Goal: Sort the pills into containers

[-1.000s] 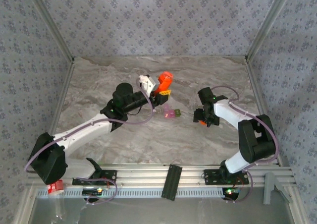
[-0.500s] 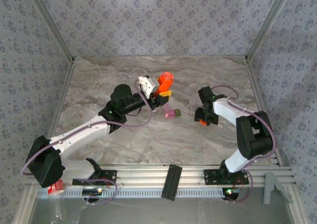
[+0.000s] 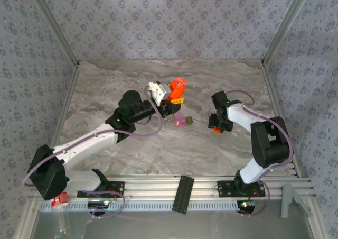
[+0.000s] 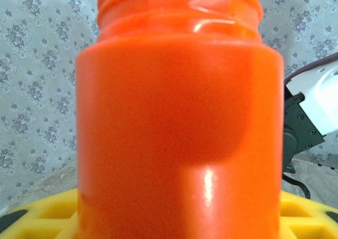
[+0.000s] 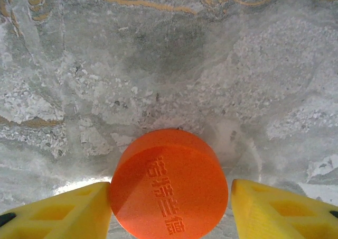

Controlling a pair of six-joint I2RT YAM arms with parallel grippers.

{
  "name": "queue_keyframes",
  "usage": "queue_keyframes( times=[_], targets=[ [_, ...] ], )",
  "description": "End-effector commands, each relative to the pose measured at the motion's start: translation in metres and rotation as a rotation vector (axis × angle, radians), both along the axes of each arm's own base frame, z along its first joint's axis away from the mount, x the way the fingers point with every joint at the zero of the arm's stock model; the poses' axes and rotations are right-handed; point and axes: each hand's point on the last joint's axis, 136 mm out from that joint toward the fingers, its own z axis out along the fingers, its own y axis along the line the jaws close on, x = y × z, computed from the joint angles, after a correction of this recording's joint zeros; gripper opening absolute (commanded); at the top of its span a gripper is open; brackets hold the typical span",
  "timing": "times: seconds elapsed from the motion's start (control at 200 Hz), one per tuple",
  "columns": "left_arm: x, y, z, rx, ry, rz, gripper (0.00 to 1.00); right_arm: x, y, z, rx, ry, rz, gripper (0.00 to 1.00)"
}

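Observation:
My left gripper (image 3: pixel 174 97) is shut on the bright orange bottle (image 3: pixel 177 85), held above the table at mid-back. In the left wrist view the bottle (image 4: pixel 179 117) stands upright and uncapped between the yellow fingers (image 4: pixel 47 215). The containers (image 3: pixel 183 121), a small pink and olive-green pair, lie on the table just below the bottle. My right gripper (image 3: pixel 215 126) points down over the round orange cap (image 5: pixel 169 183) lying flat on the marble. Its left finger (image 5: pixel 79 210) touches the cap, while the right finger (image 5: pixel 274 210) stands a small gap away. The pills are hidden.
The marble tabletop (image 3: pixel 158 149) is walled by patterned panels on three sides. Aluminium rails (image 3: pixel 179 189) run along the near edge by the arm bases. Open marble surrounds the cap (image 5: pixel 158 64) on the far side.
The right gripper's jaws have narrowed around the orange cap, and that arm has shifted slightly left. The left arm has kept the bottle almost still.

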Motion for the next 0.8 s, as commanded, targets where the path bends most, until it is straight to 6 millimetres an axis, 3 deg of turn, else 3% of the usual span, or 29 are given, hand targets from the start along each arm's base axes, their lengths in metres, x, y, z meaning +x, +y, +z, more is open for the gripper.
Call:
queue_keyframes(
  times=[0.0,0.245,0.485,0.635,0.794],
  targets=[
    [-0.009,0.002,0.039,-0.061,-0.088,-0.021,0.0,0.006,0.001,0.002,0.013,-0.002,0.005,0.62],
    [-0.01,0.001,0.037,-0.054,-0.087,-0.023,0.0,0.005,0.003,-0.003,0.015,0.014,0.009,0.62],
    [-0.01,0.001,0.035,-0.051,-0.089,-0.023,0.0,0.006,0.004,0.004,0.029,-0.006,0.01,0.5],
    [-0.011,-0.001,0.03,-0.057,-0.13,-0.027,0.0,0.011,0.008,0.028,0.058,-0.062,0.016,0.46],
    [-0.006,-0.002,0.013,-0.058,-0.173,-0.007,0.0,0.024,0.016,0.077,0.108,-0.175,0.036,0.45]
  ],
)
